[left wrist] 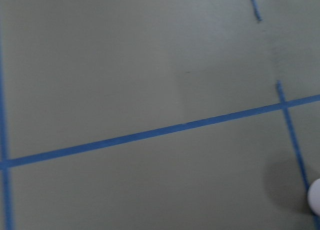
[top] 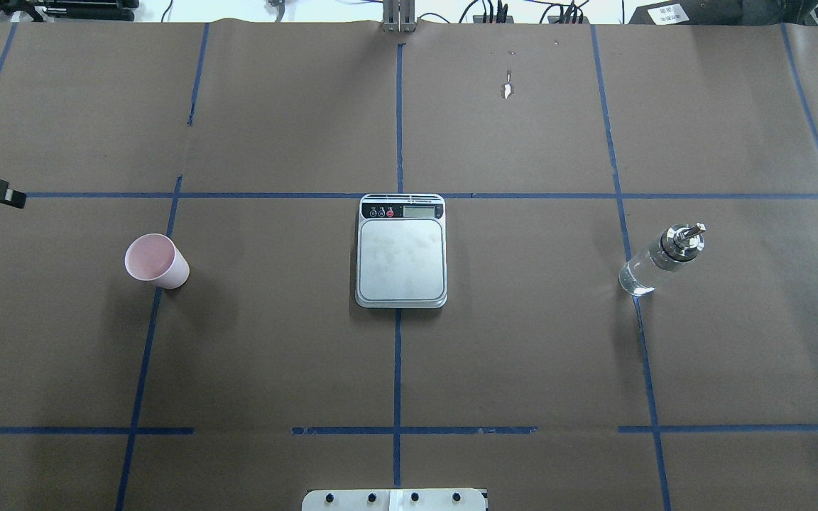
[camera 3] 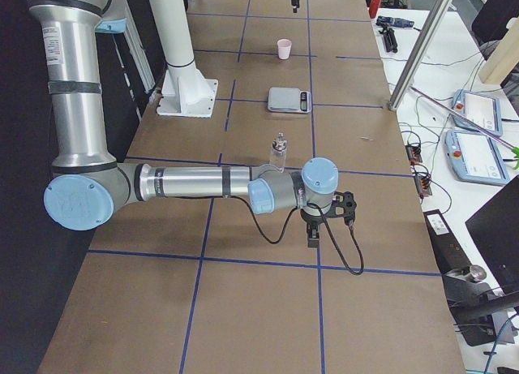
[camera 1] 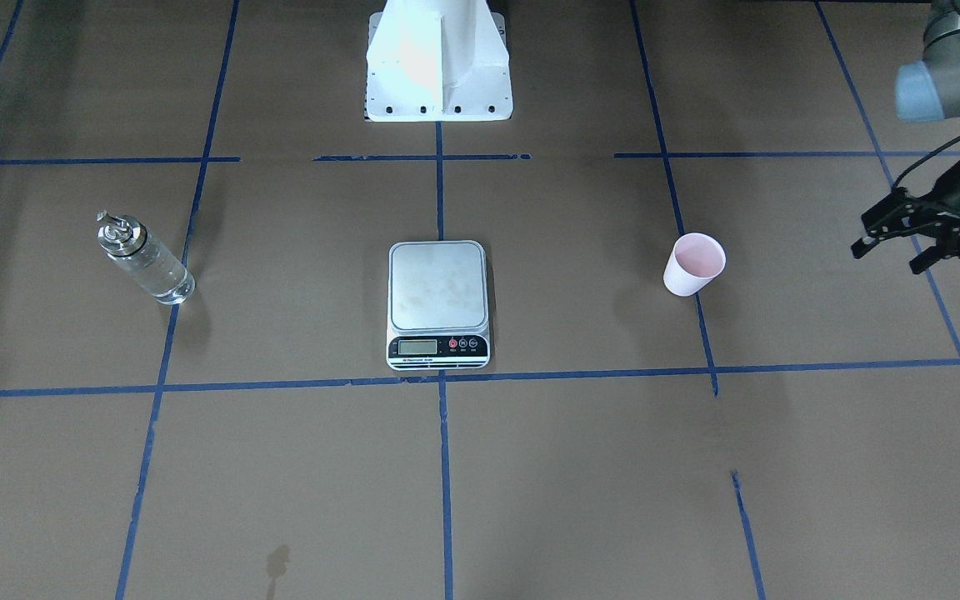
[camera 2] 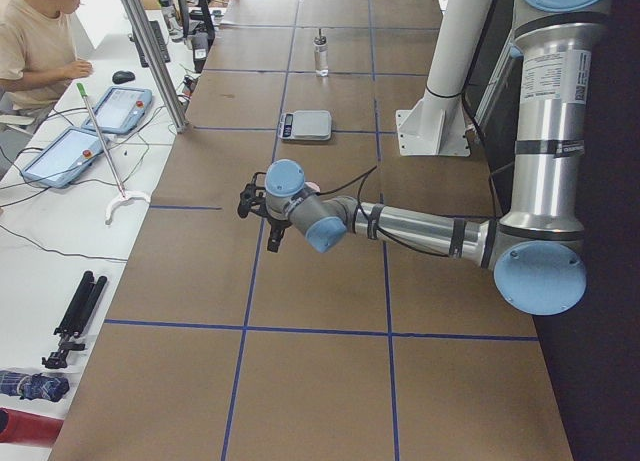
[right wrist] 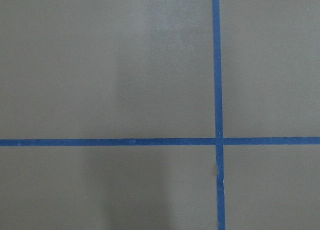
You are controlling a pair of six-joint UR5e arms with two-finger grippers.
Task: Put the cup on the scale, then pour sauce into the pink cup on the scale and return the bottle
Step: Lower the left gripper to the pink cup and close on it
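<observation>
scale (camera 1: 437,287) apart from cup (camera 1: 694,263); left end effector (camera 1: 886,259) released; right end effector (camera 3: 313,238) released

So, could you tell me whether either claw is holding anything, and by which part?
Nothing is held. The left claw is open and empty; the cup and the bottle stand free on the table, clear of the right claw.
</observation>
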